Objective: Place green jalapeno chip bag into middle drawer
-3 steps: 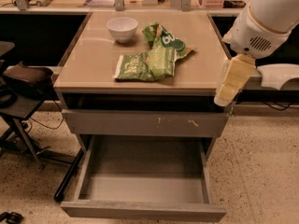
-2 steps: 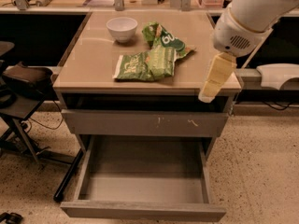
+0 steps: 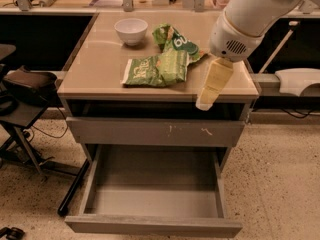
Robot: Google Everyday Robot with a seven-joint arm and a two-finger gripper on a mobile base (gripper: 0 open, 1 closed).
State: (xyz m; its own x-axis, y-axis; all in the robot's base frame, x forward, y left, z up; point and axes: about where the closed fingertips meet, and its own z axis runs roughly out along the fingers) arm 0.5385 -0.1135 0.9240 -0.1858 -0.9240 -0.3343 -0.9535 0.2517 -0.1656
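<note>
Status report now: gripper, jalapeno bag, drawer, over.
Gripper over table front-right edge, apart from jalapeno bag. Bag flat on table, second green bag against its far right corner. Middle drawer pulled open.

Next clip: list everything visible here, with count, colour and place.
green jalapeno chip bag: one, green, countertop front centre.
second chip bag: one, green, white letters, behind it.
bowl: one, white, countertop rear left.
countertop: one, tan.
scratched drawer front: one, grey, under the countertop.
middle drawer: one, grey, pulled open, lowest.
chair: one, black, far left.
arm: one, white, upper right.
gripper: one, pale yellow, over countertop's front right edge.
</note>
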